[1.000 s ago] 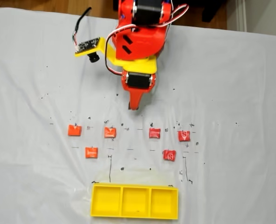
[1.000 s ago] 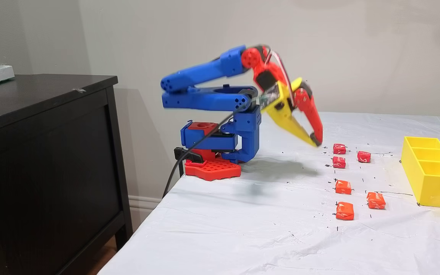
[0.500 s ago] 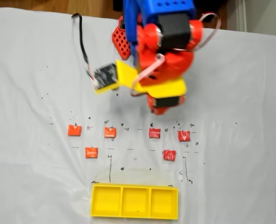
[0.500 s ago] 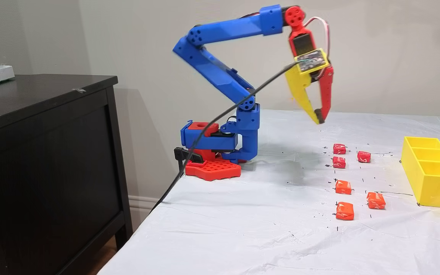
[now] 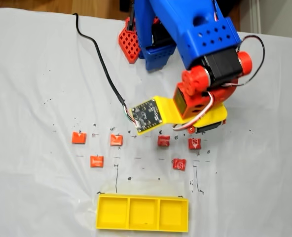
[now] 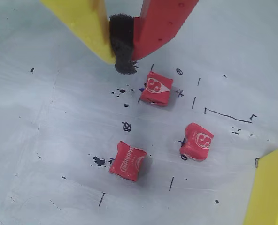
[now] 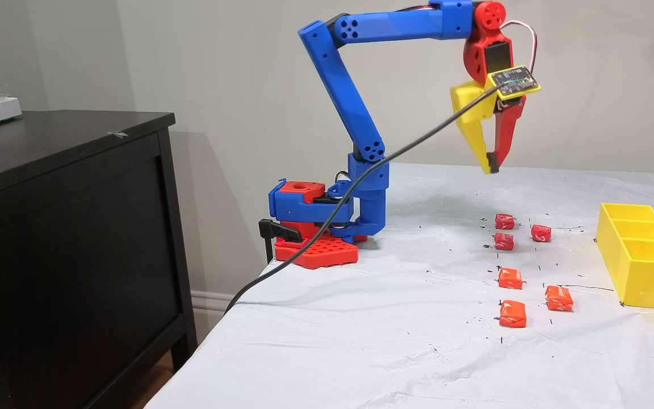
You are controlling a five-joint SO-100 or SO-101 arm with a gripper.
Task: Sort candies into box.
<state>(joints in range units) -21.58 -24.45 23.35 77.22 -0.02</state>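
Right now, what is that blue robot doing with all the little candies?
The robot arm is holding its gripper high above the three red candies, with nothing in it and its fingers closed together. All six candies, three red and three orange, lie on the white table cover. The yellow box has three compartments, and none has a candy in it. So the sorting has not started.

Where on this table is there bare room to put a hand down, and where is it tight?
Free: the white cloth left of the yellow tray, below the orange candies; also the cloth right of the red candies. All three tray compartments are empty. Crowded: the candy rows under the shut claw, and the strip near the arm base.
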